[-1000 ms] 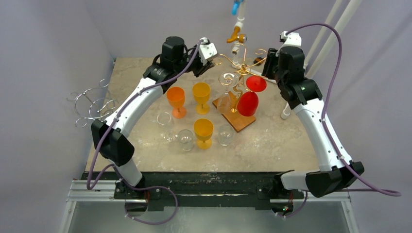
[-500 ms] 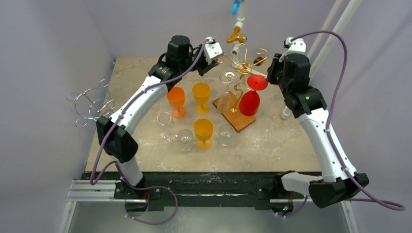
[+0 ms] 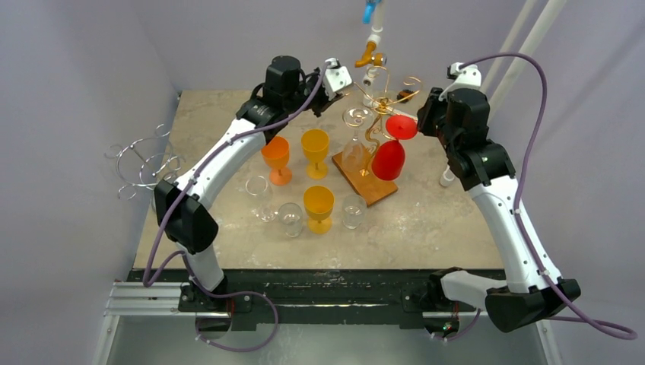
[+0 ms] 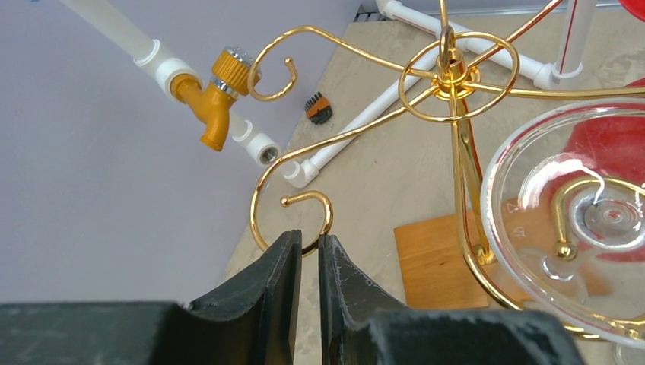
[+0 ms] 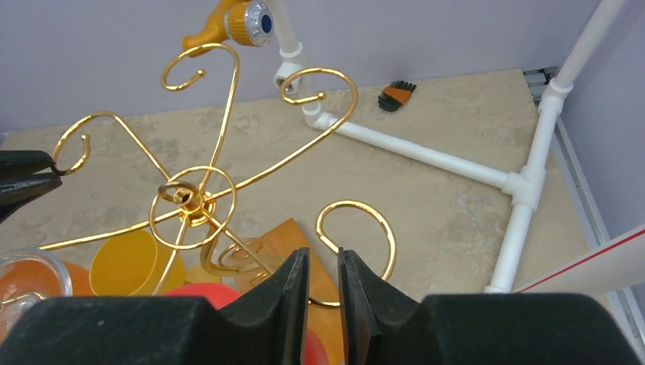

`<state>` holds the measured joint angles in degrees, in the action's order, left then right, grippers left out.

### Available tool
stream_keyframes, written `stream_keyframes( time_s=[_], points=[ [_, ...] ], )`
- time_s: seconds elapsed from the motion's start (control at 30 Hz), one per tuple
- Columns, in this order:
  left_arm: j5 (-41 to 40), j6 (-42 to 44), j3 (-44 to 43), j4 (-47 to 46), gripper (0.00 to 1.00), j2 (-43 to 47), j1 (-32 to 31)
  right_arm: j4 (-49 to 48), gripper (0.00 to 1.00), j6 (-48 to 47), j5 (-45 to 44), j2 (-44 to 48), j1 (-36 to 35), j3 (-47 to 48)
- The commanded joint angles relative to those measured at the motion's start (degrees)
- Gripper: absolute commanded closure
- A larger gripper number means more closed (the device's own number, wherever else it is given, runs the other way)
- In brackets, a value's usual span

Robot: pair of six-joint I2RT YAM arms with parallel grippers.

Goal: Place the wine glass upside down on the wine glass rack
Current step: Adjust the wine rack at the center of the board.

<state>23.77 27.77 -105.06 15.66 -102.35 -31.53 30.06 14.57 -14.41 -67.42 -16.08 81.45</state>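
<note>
Right claw (image 5: pixel 320 258) is closing on a wine glass rack (image 5: pixel 185 195) loop.

Soft, even light fills all views, bright, with only faint shadows on the desk (image 3: pixel 441 220). Glints streak the gold wine glass rack (image 4: pixel 449 72) and the clear wine glass (image 4: pixel 532 190). The left pincer (image 4: pixel 308 243) and right pincer (image 5: pixel 323 262), nearest their lenses, look slightly soft.

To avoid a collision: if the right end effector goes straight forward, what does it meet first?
Most likely the rack's gold loop, directly ahead of the right end effector; it may already touch it.
</note>
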Motion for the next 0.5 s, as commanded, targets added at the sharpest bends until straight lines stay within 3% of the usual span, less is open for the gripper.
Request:
stream_keyframes(
  time_s=[0.0,0.47],
  points=[
    [-3.75,1.54,3.65,-2.33,0.83,3.66,0.33,-0.12,0.71,-0.04,-1.18,0.15,0.02,5.69],
    [-5.42,2.29,5.44,-0.87,0.83,5.84,0.33,-1.97,0.57,-1.99,-3.42,-5.51,0.15,6.96]
  ],
)
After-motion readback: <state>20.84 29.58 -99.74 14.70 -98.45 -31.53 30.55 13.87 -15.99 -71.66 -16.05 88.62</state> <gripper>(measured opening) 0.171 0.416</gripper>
